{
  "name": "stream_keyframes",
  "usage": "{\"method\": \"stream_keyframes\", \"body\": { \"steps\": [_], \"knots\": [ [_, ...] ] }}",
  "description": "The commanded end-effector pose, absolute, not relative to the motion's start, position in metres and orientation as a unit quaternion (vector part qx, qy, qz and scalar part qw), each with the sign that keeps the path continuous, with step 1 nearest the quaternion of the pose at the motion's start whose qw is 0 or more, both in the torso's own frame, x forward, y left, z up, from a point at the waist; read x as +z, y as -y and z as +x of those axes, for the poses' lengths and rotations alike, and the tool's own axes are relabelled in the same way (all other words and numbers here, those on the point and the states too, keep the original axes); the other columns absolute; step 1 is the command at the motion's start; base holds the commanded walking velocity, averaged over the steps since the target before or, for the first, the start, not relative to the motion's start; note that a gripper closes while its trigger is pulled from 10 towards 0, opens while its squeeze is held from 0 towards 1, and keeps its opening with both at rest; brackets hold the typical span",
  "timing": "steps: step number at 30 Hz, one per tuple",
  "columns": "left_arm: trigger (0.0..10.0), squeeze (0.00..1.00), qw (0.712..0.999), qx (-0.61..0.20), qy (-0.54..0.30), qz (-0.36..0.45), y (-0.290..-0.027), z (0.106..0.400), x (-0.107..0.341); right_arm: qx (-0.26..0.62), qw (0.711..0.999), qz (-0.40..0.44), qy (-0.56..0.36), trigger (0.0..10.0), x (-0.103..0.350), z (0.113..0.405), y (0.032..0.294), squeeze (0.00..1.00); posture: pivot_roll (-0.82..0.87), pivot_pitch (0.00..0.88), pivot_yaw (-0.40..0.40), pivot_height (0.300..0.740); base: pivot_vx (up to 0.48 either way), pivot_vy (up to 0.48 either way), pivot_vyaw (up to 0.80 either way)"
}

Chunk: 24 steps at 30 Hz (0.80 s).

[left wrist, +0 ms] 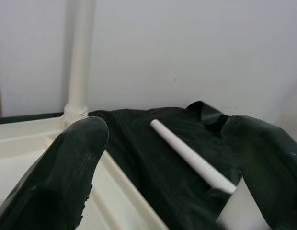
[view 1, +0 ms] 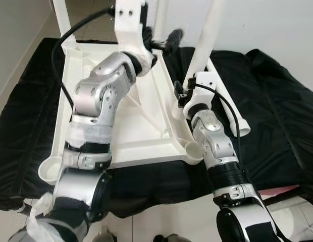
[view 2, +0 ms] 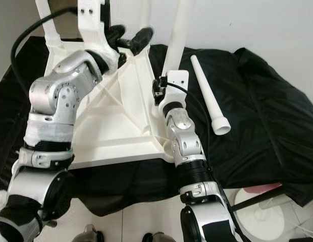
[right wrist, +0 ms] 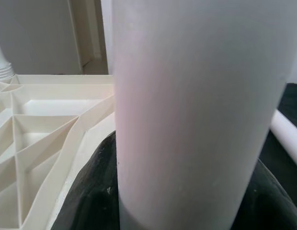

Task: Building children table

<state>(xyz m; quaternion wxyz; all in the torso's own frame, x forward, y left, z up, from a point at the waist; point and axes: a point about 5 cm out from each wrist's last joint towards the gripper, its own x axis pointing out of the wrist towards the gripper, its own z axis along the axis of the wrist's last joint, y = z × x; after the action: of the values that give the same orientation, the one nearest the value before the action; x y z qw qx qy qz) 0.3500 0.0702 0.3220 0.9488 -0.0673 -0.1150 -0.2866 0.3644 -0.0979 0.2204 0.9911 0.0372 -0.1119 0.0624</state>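
No writing was legible. The right gripper (view 2: pixel 161 85) clamped the upright white plastic leg (view 2: pixel 177 35); the left gripper (view 2: pixel 128 38) hovered wide open over the upturned white ribbed tabletop (view 2: pixel 116 126).

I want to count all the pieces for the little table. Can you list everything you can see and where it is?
Table top: one, white, upside down on the black cloth, ribs facing up.
Standing legs: three, white, upright, two of them at the table top's corners; one far left, one far middle, one held leg at the right side.
Loose leg: one, white, lying on the cloth right of the table top.
Black cloth: one, spread over the work table.
Empty sockets: two, white, at the near corners and.
Left gripper: black fingers open, above the table top's far edge.
Right gripper: shut on the held leg.
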Motion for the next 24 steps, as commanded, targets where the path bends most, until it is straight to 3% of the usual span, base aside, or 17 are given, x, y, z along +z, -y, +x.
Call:
{"method": "stream_keyframes", "body": {
  "steps": [1, 17, 24],
  "knots": [
    [10.0, 0.00, 0.948, -0.284, 0.130, -0.061, -0.069, 0.347, 0.324, 0.049, 0.990, 0.042, 0.127, 10.0, 0.225, 0.363, 0.105, 0.00, 0.05, 0.099, -0.084, 0.740, 0.000, 0.000, 0.00],
    [10.0, 0.00, 0.963, -0.228, 0.133, -0.055, -0.087, 0.334, 0.276, 0.021, 0.988, 0.023, 0.151, 10.0, 0.220, 0.359, 0.118, 0.00, 0.04, 0.072, -0.032, 0.740, 0.000, 0.000, 0.00],
    [10.0, 0.00, 0.967, -0.217, 0.130, -0.028, -0.094, 0.330, 0.259, 0.054, 0.984, 0.016, 0.167, 10.0, 0.213, 0.344, 0.120, 0.00, 0.02, 0.075, -0.023, 0.740, 0.000, 0.000, 0.00]
  ]
}}
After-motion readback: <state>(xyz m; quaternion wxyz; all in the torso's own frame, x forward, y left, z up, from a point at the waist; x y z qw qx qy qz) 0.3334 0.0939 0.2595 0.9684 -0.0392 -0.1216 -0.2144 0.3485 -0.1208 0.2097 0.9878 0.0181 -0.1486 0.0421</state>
